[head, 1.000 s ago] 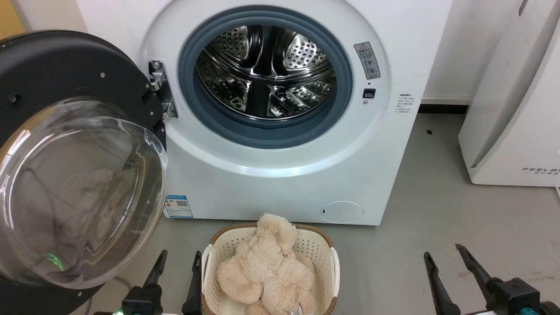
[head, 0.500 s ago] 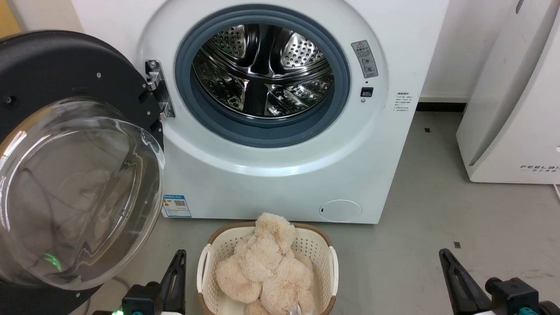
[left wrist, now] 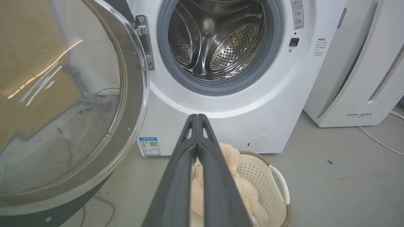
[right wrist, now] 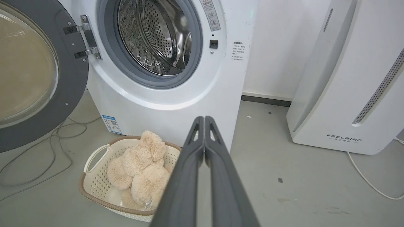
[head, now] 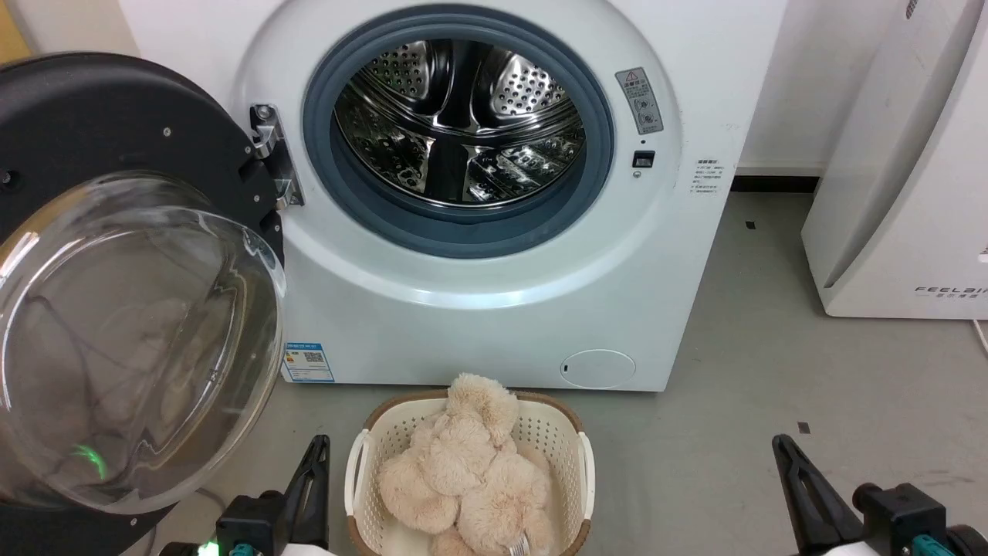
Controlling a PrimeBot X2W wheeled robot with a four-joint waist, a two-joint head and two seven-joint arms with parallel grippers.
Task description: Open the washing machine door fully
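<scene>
Sitting before washing machine (head: 478, 324), plush-filled basket (head: 549, 432), door (head: 116, 116) open, left hand (head: 316, 455) and right hand (head: 787, 459) closed.

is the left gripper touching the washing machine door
Apart. The head view shows bare floor between the left gripper and the washing machine door.

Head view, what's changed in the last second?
Both the left gripper and right gripper closed their fingers on nothing. The washing machine door stayed swung open, and the plush toy stayed in the basket; the camera shifted slightly.
</scene>
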